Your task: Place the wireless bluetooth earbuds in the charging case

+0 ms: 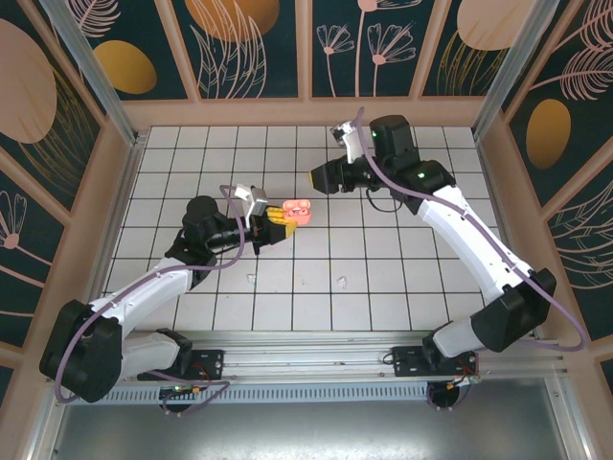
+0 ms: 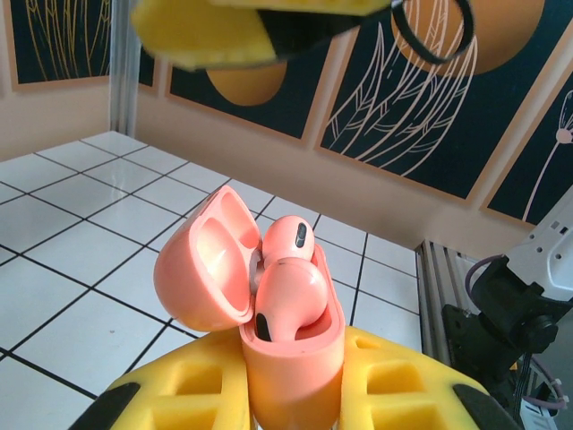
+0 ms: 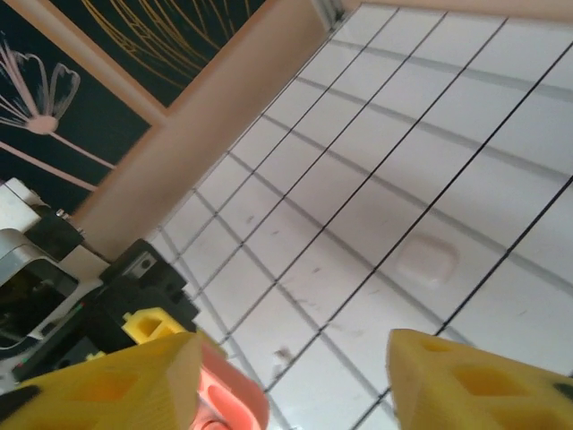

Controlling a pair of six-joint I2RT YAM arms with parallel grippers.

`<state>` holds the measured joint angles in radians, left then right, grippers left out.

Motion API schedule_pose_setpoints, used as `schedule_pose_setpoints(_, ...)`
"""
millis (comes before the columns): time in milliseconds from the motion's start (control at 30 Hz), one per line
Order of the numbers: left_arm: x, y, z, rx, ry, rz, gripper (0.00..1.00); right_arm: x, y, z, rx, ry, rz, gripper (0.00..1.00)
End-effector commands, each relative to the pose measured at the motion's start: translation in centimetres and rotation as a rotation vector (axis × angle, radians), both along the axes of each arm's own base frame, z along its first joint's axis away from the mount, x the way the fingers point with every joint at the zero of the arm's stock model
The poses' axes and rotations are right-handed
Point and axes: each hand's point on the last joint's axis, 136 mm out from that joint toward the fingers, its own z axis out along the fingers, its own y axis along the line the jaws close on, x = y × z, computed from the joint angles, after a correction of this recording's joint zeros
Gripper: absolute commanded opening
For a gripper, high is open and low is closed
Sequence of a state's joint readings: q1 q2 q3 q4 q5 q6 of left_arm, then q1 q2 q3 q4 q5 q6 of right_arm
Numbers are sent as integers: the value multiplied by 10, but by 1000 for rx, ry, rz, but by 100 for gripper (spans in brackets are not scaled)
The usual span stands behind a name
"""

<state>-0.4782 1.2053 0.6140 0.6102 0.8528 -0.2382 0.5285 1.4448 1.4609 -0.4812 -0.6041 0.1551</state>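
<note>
Earbuds [image 2: 288, 291] sit in the case [image 2: 295, 372] clamped by the outstretched left jaws.

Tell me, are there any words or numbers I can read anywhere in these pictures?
No text can be read anywhere.
The pink charging case and the pink earbuds sitting in it are plain, with no letters or logo showing.
The wall panels carry only drawn flowers, leaves and circles.

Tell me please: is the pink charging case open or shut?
Open. Its lid is swung back from the charging case, and two pink earbuds show inside.
</note>
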Motion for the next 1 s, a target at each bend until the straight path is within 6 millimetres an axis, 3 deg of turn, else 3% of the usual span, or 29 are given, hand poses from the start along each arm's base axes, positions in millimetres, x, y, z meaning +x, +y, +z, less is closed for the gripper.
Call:
schedule_pose_setpoints(0, 2, -2, 19, -42, -48, -4, 0, -13, 15, 2, 144, 140, 87, 65)
schedule_pose_setpoints(267, 2, -3, 22, -46, -53, -8, 0, -36, 29, -3, 200, 233, 236, 67)
schedule_pose_setpoints(533, 2, -4, 28, -55, -62, -15, 0, -38, 34, -20, 158, 284, 255, 67)
schedule_pose_setpoints(633, 2, -4, 29, -57, -62, -19, 0, -49, 44, -22, 148, 296, 301, 67)
schedule_pose_setpoints(967, 13, -4, 12, -30, -8, 22, 0, -55, 46, -7, 134, 221, 334, 65)
